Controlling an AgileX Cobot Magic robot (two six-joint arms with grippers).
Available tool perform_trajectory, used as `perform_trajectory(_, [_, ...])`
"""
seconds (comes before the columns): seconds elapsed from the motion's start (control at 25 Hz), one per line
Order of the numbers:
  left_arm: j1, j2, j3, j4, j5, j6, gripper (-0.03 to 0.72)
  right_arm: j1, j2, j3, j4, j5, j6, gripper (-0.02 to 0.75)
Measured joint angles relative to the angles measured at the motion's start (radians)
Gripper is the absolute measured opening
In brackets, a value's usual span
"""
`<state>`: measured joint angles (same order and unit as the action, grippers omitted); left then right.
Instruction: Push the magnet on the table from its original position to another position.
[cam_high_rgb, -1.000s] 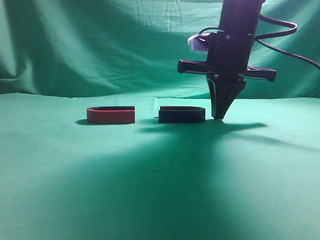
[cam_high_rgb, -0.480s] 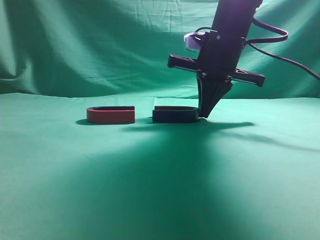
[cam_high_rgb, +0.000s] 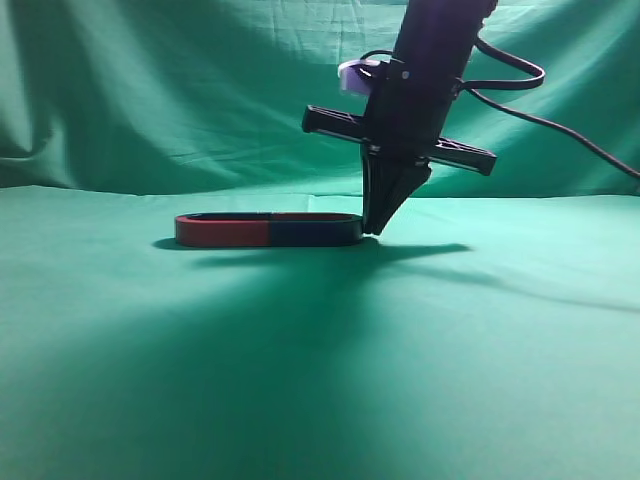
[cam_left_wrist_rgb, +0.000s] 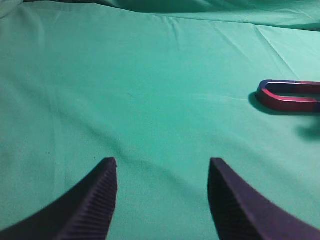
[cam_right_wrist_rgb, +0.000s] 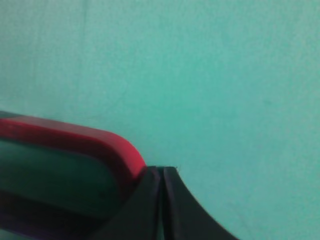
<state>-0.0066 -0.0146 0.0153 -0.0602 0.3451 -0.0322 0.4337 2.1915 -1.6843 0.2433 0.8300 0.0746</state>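
Two U-shaped magnets lie on the green cloth in the exterior view. The red one (cam_high_rgb: 222, 231) is on the left and the dark blue one (cam_high_rgb: 315, 232) is on the right. Their open ends meet and form one long oval. My right gripper (cam_high_rgb: 372, 230) is shut, points down and touches the dark magnet's right curved end. In the right wrist view the shut tips (cam_right_wrist_rgb: 163, 170) press against a red-topped curved end (cam_right_wrist_rgb: 100, 142). My left gripper (cam_left_wrist_rgb: 162, 170) is open and empty over bare cloth. The magnets (cam_left_wrist_rgb: 290, 96) lie far to its upper right.
The green cloth (cam_high_rgb: 320, 350) covers the table and rises as a backdrop behind. The right arm's black cable (cam_high_rgb: 560, 125) hangs at the upper right. The left arm does not show in the exterior view.
My right gripper has moved left, pushing the dark magnet along the cloth. The gap to the red magnet has closed and the two now touch.
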Motion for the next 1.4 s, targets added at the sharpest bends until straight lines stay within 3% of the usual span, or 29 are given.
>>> perform_trajectory(0.2, [0.0, 0.0, 0.0, 0.0, 0.0, 0.0, 0.372, 0.002, 0.009, -0.08, -0.033, 0.061, 0.0, 0.0])
perform_trajectory(0.44, [0.0, 0.0, 0.0, 0.0, 0.0, 0.0, 0.372, 0.004, 0.002, -0.346, -0.089, 0.367, 0.0, 0.0])
perform_trajectory(0.56, [0.0, 0.0, 0.0, 0.0, 0.0, 0.0, 0.372, 0.006, -0.051, -0.431, -0.093, 0.397, 0.0, 0.0])
perform_trajectory(0.88, [0.0, 0.0, 0.0, 0.0, 0.0, 0.0, 0.372, 0.007, -0.336, -0.447, -0.11, 0.426, 0.0, 0.0])
perform_trajectory(1.08, [0.0, 0.0, 0.0, 0.0, 0.0, 0.0, 0.372, 0.007, -0.566, -0.355, -0.134, 0.431, 0.0, 0.0])
perform_trajectory(1.4, [0.0, 0.0, 0.0, 0.0, 0.0, 0.0, 0.372, 0.007, -0.916, 0.009, -0.238, 0.441, 0.0, 0.0])
